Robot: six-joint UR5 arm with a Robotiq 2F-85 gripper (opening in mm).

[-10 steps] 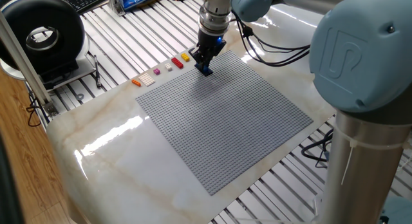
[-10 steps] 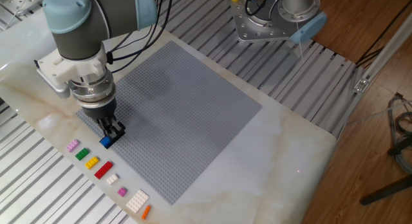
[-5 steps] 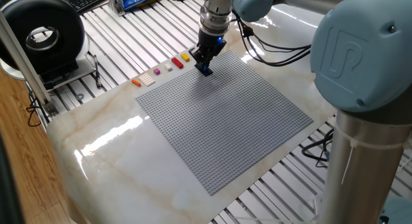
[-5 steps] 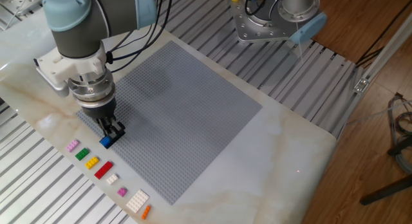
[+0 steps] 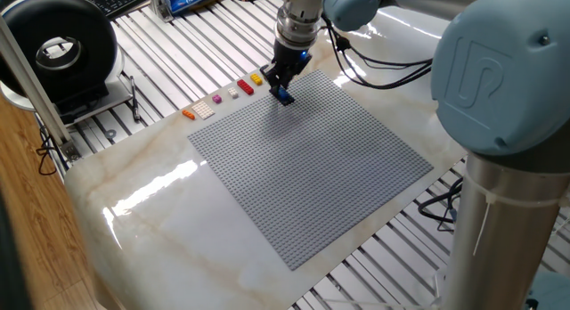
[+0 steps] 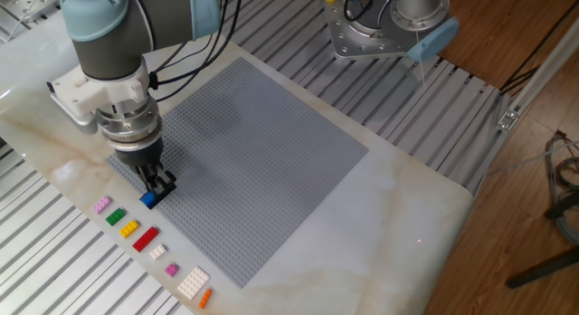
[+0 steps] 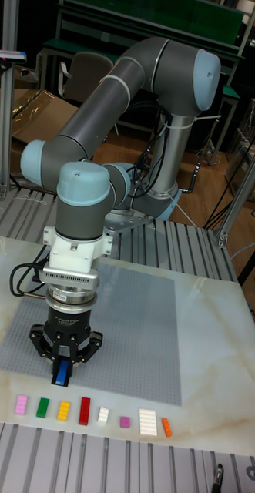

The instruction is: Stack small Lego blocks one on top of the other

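the end effector (image 7: 62, 372) points straight down w/ its fingers letting go of a blue lego block (image 7: 62, 376), until now pinched by the sides so the studded top and hollow underside stay free for mating. the brick sits at or just above the near edge of the grey baseplate (image 6: 271, 152); whether it's actually touching the studs can't be told from these views, prob. just about seated. the vertical pose makes sense: a brick only presses on square if it comes down flat.

the other small lego blocks wait in a row on the bench (image 7: 212, 370), just off the baseplate edge and spaced apart so the fingers can fit round each one: pink (image 7: 21, 404), green (image 7: 42, 407), yellow (image 7: 63, 410), a longer red (image 7: 84, 410), a small white (image 7: 102, 416), a tiny pink/purple one (image 7: 125, 421), a wide white plate (image 7: 147, 422), and orange (image 7: 167, 427). none is stacked yet.

judgement: blue looks meant as the base of the stack, anchored on the baseplate close to the row, which keeps trips short. the task is at an early stage; next likely is fetching a 2nd brick.
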